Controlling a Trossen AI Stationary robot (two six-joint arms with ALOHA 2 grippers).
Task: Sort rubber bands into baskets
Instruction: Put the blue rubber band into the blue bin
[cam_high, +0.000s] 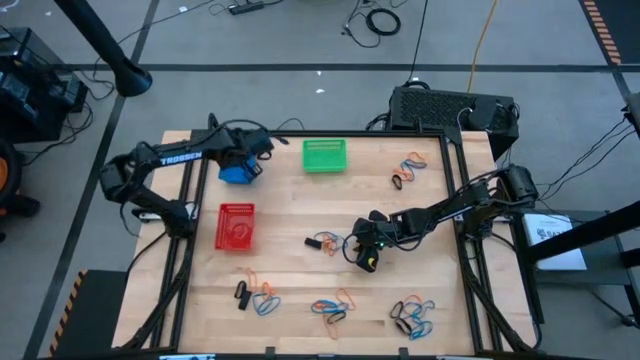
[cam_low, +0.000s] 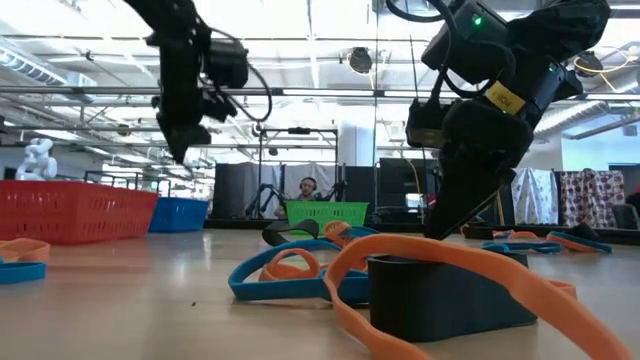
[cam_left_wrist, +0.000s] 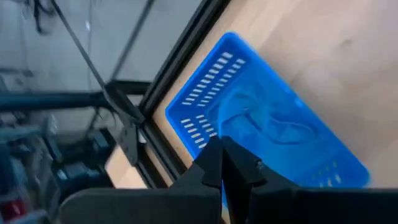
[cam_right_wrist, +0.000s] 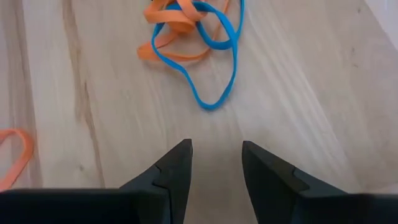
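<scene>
A tangle of blue and orange rubber bands (cam_right_wrist: 194, 46) lies on the counter (cam_right_wrist: 298, 93) just ahead of the right claw (cam_right_wrist: 216, 165), whose jaws are parted and empty; the blue loop's long axis runs roughly towards the gap. The left claw (cam_left_wrist: 222, 163) is held shut over the blue basket (cam_left_wrist: 267, 124), in which blue bands seem to lie. Bands are seen in the red basket (cam_high: 236, 226); none are made out in the green basket (cam_high: 324, 155).

Shut left claw (cam_left_wrist: 222, 163) above blue basket (cam_left_wrist: 261, 118)
</scene>
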